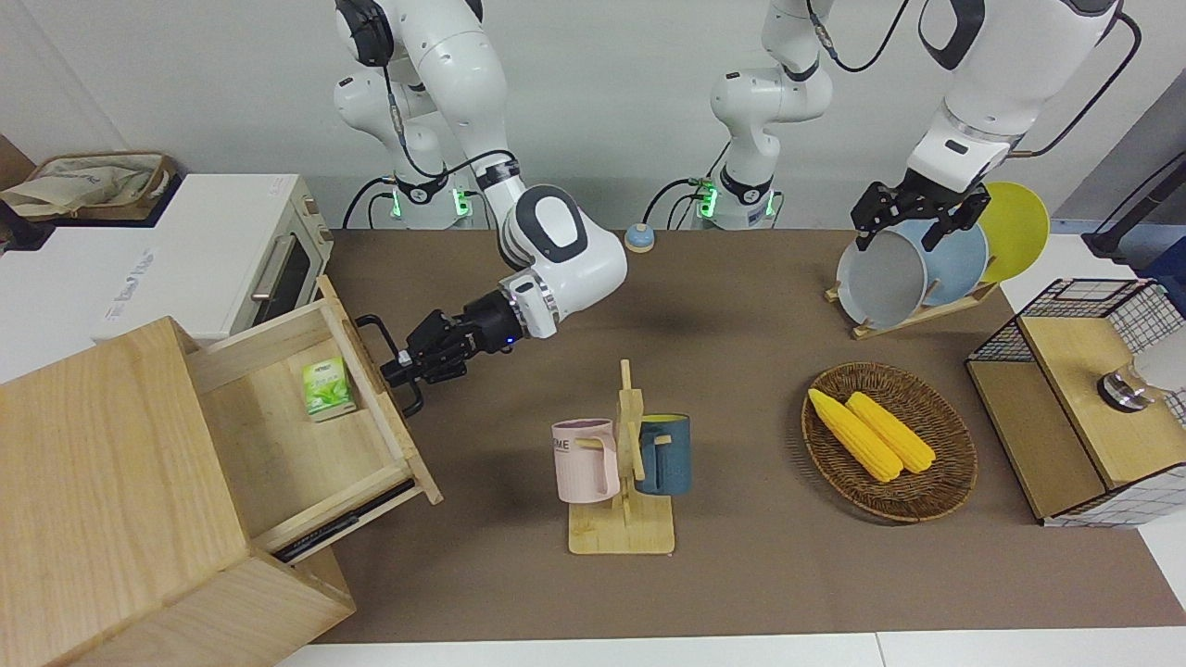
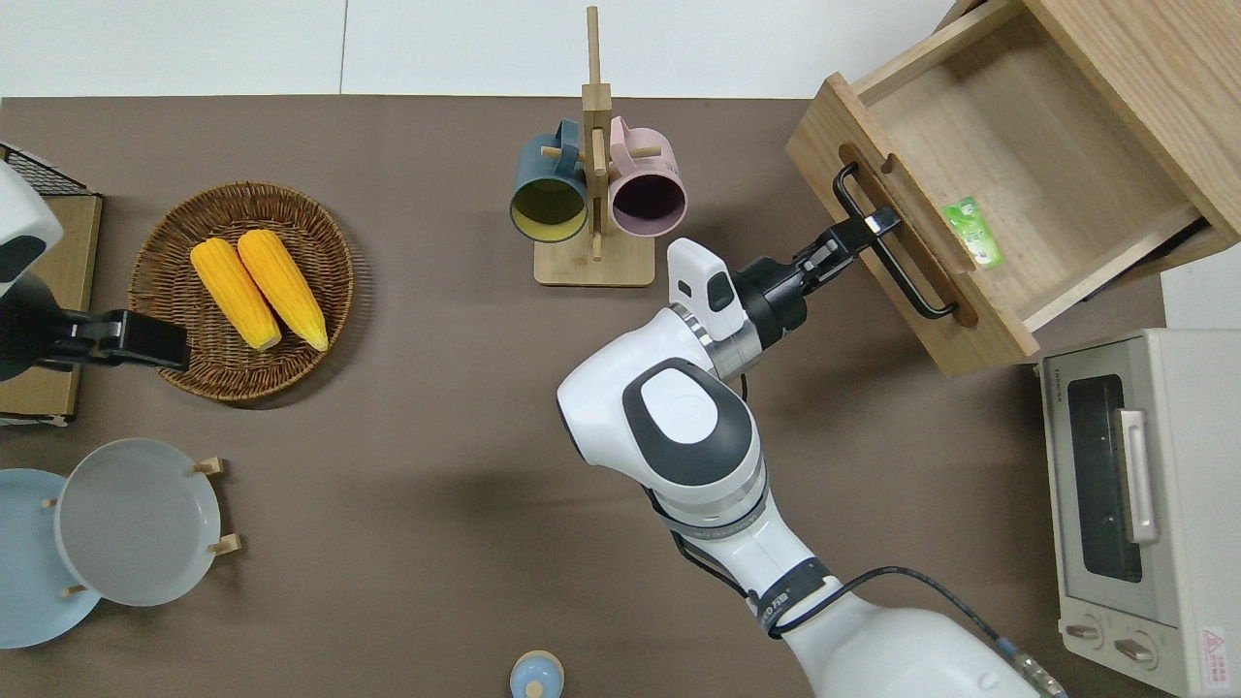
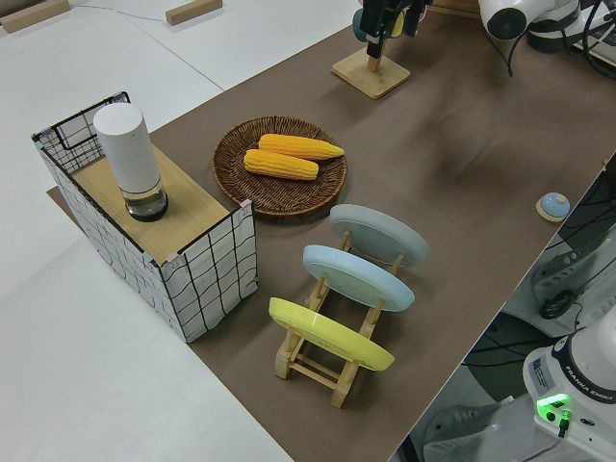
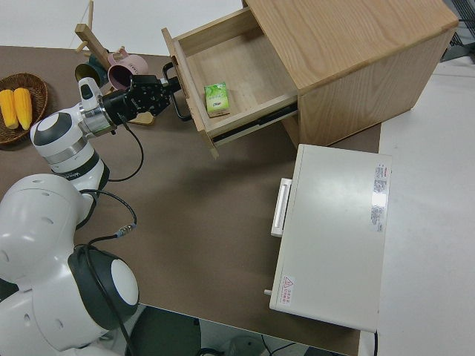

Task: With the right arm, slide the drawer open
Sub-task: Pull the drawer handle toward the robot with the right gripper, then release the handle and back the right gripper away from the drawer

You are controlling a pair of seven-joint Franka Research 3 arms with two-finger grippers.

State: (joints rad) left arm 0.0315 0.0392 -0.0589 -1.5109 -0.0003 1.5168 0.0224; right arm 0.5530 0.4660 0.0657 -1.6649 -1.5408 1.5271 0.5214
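The light-wood drawer (image 1: pixel 289 446) stands well out of the large pale wooden box (image 1: pixel 111 482) at the right arm's end of the table. It also shows in the overhead view (image 2: pixel 1008 160) and the right side view (image 4: pixel 245 63). My right gripper (image 1: pixel 400 363) is shut on the drawer's black bar handle (image 2: pixel 894 271), closer to the handle's end farther from the robots. The gripper shows too in the overhead view (image 2: pixel 866 226) and the right side view (image 4: pixel 168 87). A small green carton (image 1: pixel 327 389) lies inside the drawer. The left arm (image 1: pixel 964 102) is parked.
A wooden mug rack (image 1: pixel 623 519) with a pink and a blue mug stands close to the right arm's wrist. A white toaster oven (image 2: pixel 1134 485) sits beside the box, nearer to the robots. A corn basket (image 1: pixel 889 440), a plate rack (image 1: pixel 913 269) and a wire-mesh shelf (image 1: pixel 1075 398) are at the left arm's end.
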